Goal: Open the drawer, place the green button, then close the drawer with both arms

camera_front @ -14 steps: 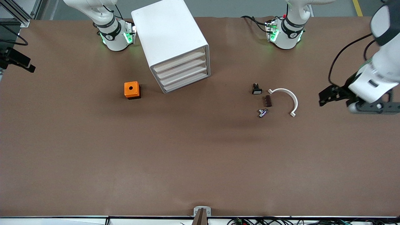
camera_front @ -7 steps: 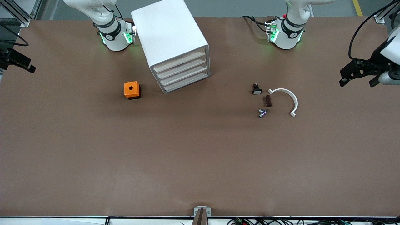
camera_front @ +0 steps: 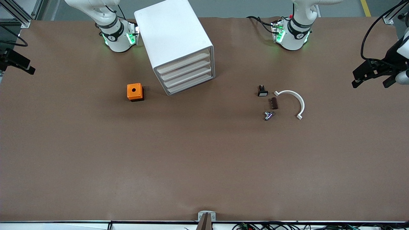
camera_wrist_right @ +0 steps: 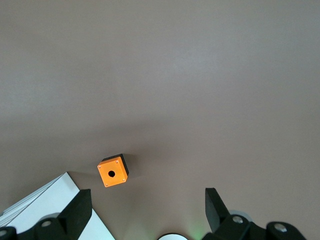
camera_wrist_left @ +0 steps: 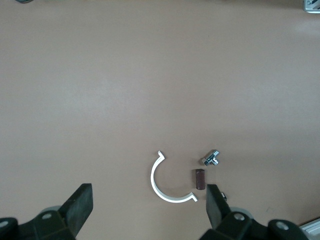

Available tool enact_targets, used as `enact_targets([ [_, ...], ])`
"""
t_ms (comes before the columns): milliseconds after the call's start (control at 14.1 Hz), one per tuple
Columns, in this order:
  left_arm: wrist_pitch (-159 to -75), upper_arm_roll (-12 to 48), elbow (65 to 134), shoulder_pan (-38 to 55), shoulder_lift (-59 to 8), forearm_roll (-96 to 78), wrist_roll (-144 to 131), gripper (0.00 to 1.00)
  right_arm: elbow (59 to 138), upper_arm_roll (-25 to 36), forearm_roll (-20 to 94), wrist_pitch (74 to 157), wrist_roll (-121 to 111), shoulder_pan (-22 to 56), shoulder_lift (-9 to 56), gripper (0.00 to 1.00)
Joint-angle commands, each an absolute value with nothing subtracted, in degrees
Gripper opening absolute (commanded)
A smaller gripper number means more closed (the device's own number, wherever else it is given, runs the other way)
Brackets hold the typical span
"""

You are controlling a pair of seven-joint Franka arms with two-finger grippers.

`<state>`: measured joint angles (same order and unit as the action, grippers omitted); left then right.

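Front view: the left claw [camera_front: 370,75] is pulling away toward the left arm's end of the surface [camera_front: 204,166], rising clear of the small parts it hung beside a second ago, fingers spread and empty. The right claw [camera_front: 16,62] is waiting open at the right arm's end. All four drawers of the cabinet [camera_front: 179,44] are sitting shut, the drawer [camera_front: 188,83] included. No green-capped button is showing; a white-capped black part [camera_front: 262,91] is lying by the white arc [camera_front: 292,102]. The arms look to be parking, judging by this retreat.
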<state>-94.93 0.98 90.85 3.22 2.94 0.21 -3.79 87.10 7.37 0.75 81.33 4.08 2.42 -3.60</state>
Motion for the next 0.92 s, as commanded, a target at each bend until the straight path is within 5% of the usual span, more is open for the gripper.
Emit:
enact_targets([
  [0,-94.0,0.7,90.3,3.8,3.4,1.1,-4.8,1.00,85.8,7.3,-0.3,81.1,3.8,2.5,-2.8,1.00],
  [850,-89.2,1.6,88.2,3.8,2.5,-1.4,-7.4,1.00,85.0,7.2,-0.4,81.1,3.7,2.7,-2.2,1.00],
])
